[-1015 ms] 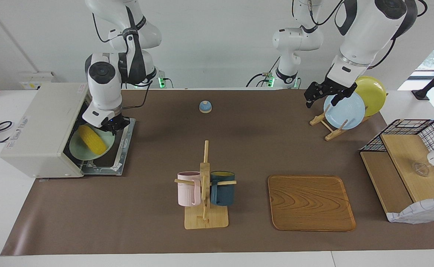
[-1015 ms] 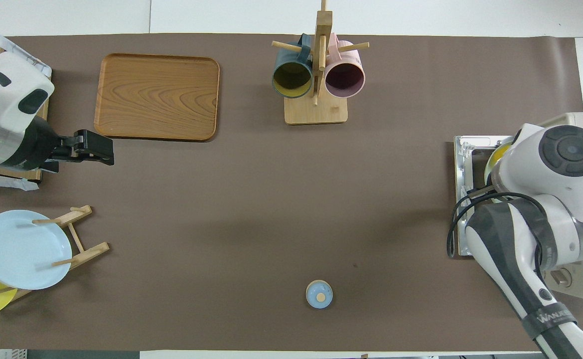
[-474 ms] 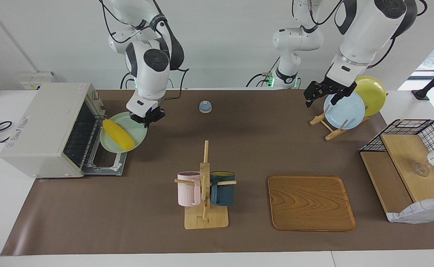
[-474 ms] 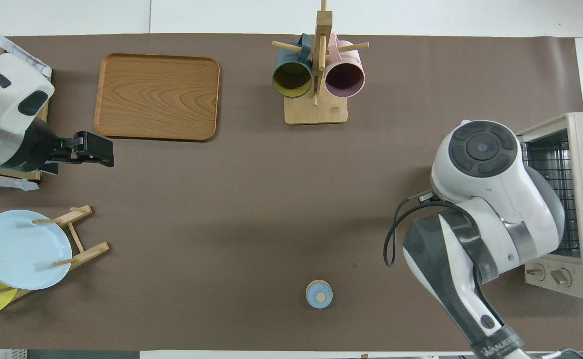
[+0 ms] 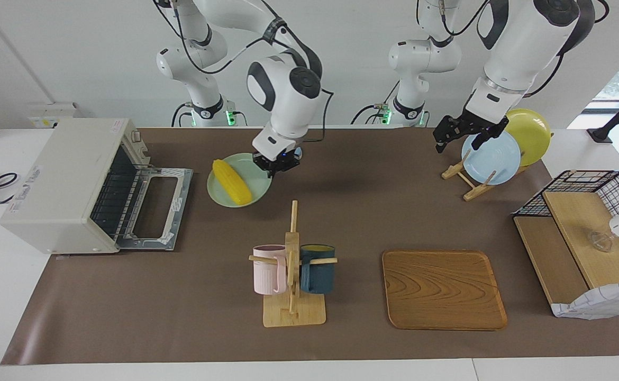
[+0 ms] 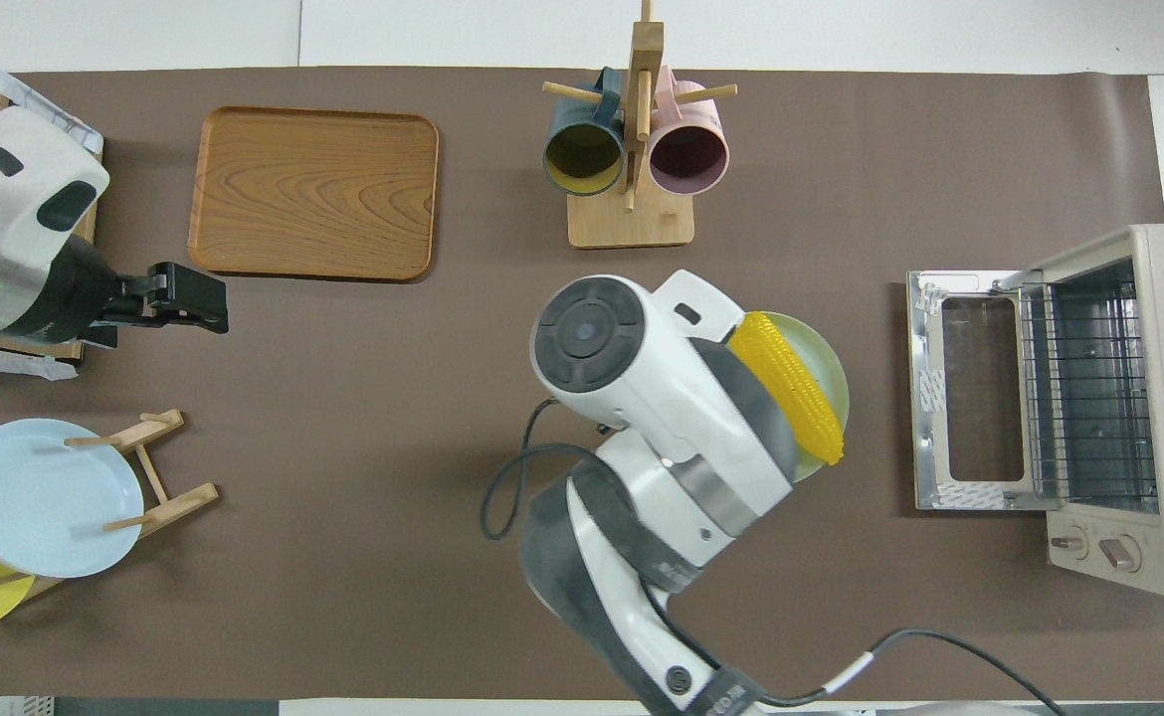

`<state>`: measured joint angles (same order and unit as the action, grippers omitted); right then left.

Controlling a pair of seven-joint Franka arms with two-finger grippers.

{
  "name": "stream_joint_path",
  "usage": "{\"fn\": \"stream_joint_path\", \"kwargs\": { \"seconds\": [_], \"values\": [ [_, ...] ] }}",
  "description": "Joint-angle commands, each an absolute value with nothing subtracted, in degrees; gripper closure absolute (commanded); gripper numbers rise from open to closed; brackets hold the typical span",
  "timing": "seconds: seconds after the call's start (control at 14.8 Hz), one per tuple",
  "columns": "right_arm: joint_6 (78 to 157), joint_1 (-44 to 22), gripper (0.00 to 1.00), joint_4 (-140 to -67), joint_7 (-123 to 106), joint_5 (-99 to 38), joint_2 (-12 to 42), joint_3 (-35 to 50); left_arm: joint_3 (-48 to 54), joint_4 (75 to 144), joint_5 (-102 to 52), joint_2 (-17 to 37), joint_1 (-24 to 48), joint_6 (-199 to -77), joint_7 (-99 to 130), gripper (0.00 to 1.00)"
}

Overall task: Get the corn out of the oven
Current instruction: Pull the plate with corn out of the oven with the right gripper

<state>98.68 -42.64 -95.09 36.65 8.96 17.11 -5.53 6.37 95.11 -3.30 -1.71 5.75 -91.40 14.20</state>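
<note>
The yellow corn (image 5: 231,182) lies on a pale green plate (image 5: 244,163), outside the oven. My right gripper (image 5: 276,164) is shut on the plate's rim and holds it over the brown mat, between the oven and the mug rack. The overhead view shows the corn (image 6: 789,386) and the plate's edge (image 6: 830,360), but the arm hides the gripper there. The off-white oven (image 5: 66,180) stands at the right arm's end of the table with its door (image 5: 156,206) folded down and its wire rack bare (image 6: 1089,388). My left gripper (image 5: 463,136) is open and waits high up between the plate rack and the wooden tray.
A wooden mug rack (image 5: 292,264) holds a pink and a dark blue mug. A wooden tray (image 5: 443,288) lies beside it. A dish rack with a blue plate (image 5: 492,156) and a yellow one, and a wire basket (image 5: 584,182), stand at the left arm's end. A small blue bell (image 6: 637,587) sits near the robots.
My right gripper has drawn the plate with the corn out of the oven and carried it away toward the table's middle. The left arm has not moved.
</note>
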Motion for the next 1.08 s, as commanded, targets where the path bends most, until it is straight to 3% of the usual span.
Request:
{"fn": "stream_joint_path", "kwargs": {
  "seconds": [0.0, 0.41, 0.61, 0.81, 0.88, 0.95, 1.02],
  "values": [
    [96.23, -44.99, 1.00, -81.93, 43.31, 7.65, 29.34, -4.41, 6.33, 97.03, -4.13, -3.52, 5.89, -91.32, 14.94, 0.00],
    [108.26, -46.31, 1.00, -83.75, 51.76, 2.38, 30.14, 0.44, 6.24, 97.21, -4.13, -3.60, 5.80, -91.41, 14.94, 0.00],
    [113.36, -48.69, 1.00, -84.90, 56.51, 1.76, 33.04, 0.53, 6.24, 97.21, -4.13, -3.60, 5.63, -91.49, 14.94, 0.00],
    [113.29, -48.34, 1.00, -85.34, 57.04, 1.24, 33.05, 0.53, 6.24, 97.21, -4.13, -3.60, 5.63, -91.58, 14.94, 0.00],
    [113.38, -48.25, 0.91, -85.25, 57.13, 0.88, 33.05, 0.53, 6.24, 97.29, -4.13, -3.60, 5.63, -91.58, 15.03, 0.00],
    [113.99, -48.77, 0.51, -85.25, 56.78, 1.05, 32.96, 0.53, 6.24, 97.29, -4.13, -3.60, 5.63, -91.58, 15.03, 0.00],
    [114.17, -48.69, 0.33, -85.17, 55.99, 1.58, 32.87, 0.53, 6.24, 97.21, -4.13, -3.60, 5.63, -91.50, 15.03, 0.00]
  ]
}}
